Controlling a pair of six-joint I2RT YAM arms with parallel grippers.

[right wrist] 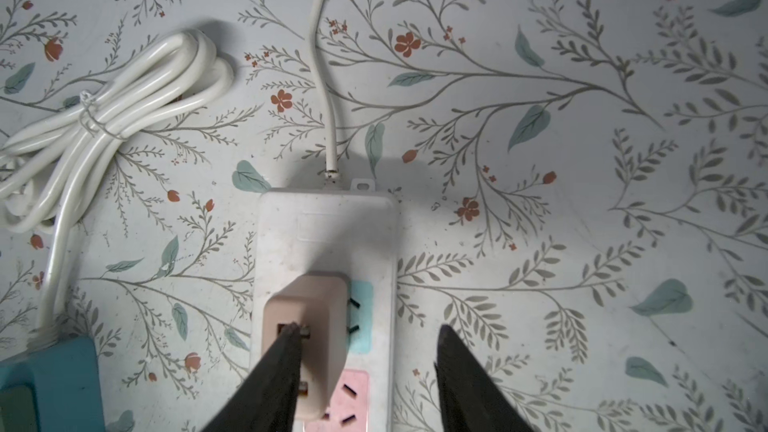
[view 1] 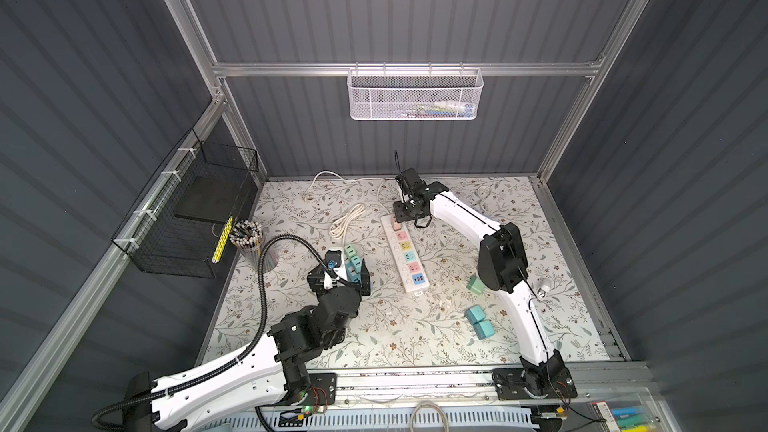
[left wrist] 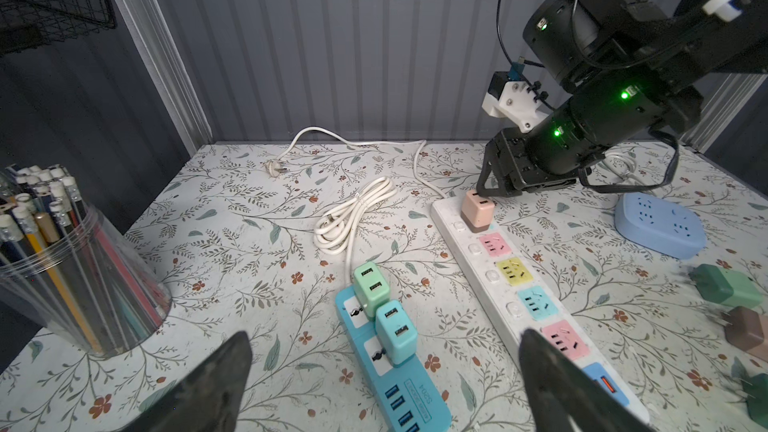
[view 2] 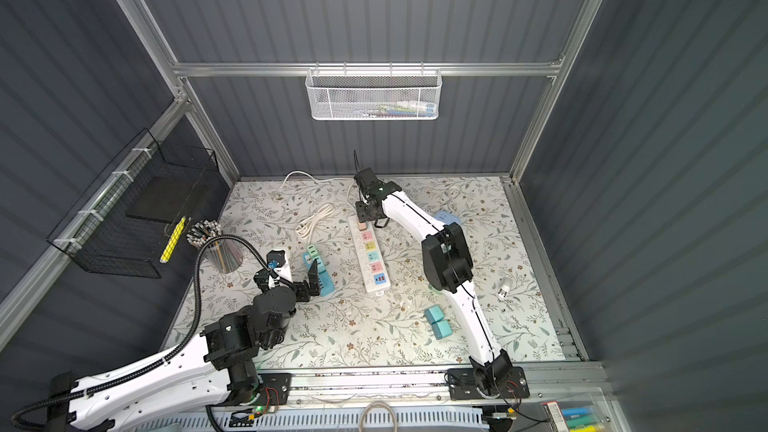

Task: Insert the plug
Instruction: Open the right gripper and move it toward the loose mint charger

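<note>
Pink plug [right wrist: 316,301] upright in white strip [right wrist: 324,226] end socket | right gripper [right wrist: 370,328] jaws apart, one finger over plug | left gripper [left wrist: 385,335] spread wide

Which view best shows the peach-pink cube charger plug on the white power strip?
Left wrist view: the peach-pink cube charger plug stands whole, unblocked. Right wrist shows it closer, a finger covering part. Both top views show it tiny.

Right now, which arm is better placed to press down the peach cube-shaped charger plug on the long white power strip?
Right. The right gripper is directly above the peach charger plug on the white power strip, one fingertip over its top. The left gripper hovers open by the blue power strip.
</note>
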